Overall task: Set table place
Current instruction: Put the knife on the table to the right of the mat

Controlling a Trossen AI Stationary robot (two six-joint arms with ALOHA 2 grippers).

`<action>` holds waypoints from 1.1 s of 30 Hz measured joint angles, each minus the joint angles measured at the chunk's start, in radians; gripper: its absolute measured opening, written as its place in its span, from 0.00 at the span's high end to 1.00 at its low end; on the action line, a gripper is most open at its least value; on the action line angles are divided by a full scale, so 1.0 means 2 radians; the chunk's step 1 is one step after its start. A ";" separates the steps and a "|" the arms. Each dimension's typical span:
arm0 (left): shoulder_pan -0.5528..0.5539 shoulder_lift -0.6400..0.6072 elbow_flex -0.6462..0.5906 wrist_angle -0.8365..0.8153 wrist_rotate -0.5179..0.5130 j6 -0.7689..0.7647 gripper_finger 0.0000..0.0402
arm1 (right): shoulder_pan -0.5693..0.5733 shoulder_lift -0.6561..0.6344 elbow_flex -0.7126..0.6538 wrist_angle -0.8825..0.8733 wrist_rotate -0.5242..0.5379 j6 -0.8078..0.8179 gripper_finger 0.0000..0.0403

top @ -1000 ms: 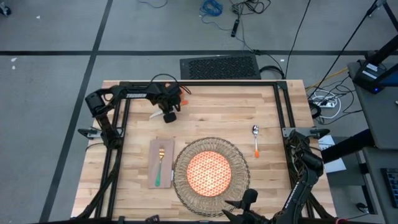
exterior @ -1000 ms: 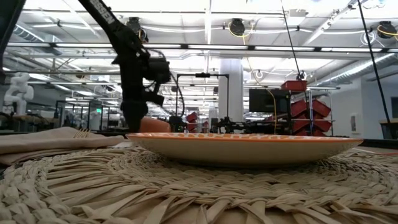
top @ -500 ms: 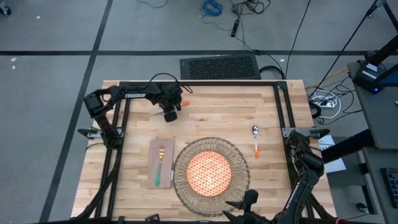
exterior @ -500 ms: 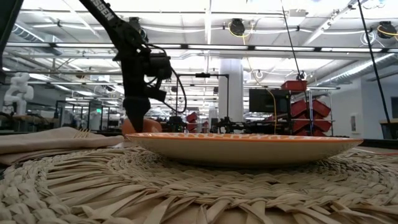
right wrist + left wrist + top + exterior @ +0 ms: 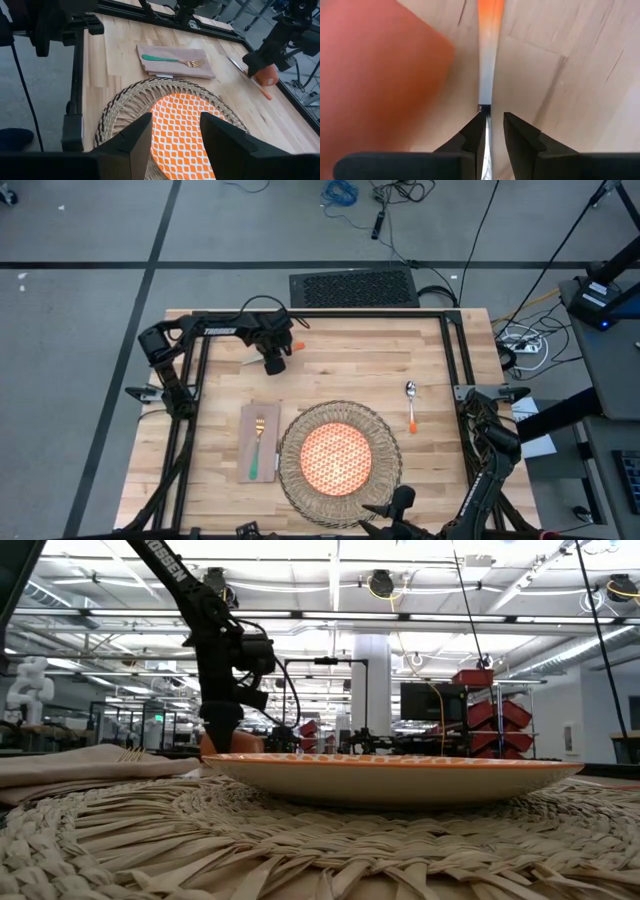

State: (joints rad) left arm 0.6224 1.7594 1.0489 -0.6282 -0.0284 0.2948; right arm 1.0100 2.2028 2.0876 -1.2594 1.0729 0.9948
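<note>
The pale butcher-block wooden tabletop [image 5: 340, 370] carries a round woven wicker placemat [image 5: 380, 435] near centre, a beige cloth napkin [image 5: 246, 455] to its left, an orange-handled spoon [image 5: 411, 408] right, and an orange-handled knife [image 5: 252, 361] and small orange cup [image 5: 269, 76] at far left.

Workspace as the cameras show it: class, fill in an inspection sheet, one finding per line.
Surface: wooden table, black frame.
Job's things: plate on placemat; fork on napkin; spoon right of placemat; knife and cup at far left.
Clutter: nothing seen.
Hands: left hand low over the knife, slightly open; right hand open, above plate's near edge.
Cables: on the floor beyond the table.
Surroundings: keyboard.
</note>
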 joint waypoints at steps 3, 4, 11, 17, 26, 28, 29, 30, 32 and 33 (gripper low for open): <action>0.000 0.007 0.000 0.004 0.006 0.000 0.86 | 0.000 0.000 0.000 0.000 0.000 0.000 0.62; 0.000 0.011 0.000 0.009 0.006 0.000 0.86 | 0.000 0.000 0.000 0.000 0.000 0.000 0.62; 0.000 0.031 0.002 0.025 0.010 0.000 0.79 | 0.000 0.000 0.000 0.004 0.000 0.000 0.62; 0.000 0.039 0.002 0.025 0.024 0.018 0.90 | 0.000 0.000 0.000 0.004 0.000 -0.006 0.62; -0.013 0.040 0.001 0.047 0.043 0.032 1.00 | 0.000 0.000 0.000 0.003 0.000 -0.010 0.62; -0.023 0.040 0.002 0.056 0.055 0.038 1.00 | 0.000 0.000 0.000 0.003 0.000 -0.011 0.62; -0.028 0.040 0.001 0.060 0.057 0.039 1.00 | 0.000 0.000 0.000 0.003 0.000 -0.013 0.62; -0.033 0.040 0.002 0.065 0.058 0.039 1.00 | -0.001 0.000 0.000 0.004 0.000 -0.015 0.62; -0.041 0.041 0.009 0.064 0.058 0.039 1.00 | -0.002 0.000 0.000 0.004 0.001 -0.019 0.62; -0.046 0.044 0.015 0.062 0.058 0.039 1.00 | -0.003 0.000 0.000 0.004 0.001 -0.022 0.62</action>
State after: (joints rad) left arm 0.5309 1.8475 1.0793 -0.5046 0.0880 0.3734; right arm 1.0040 2.2028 2.0872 -1.2510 1.0751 0.9508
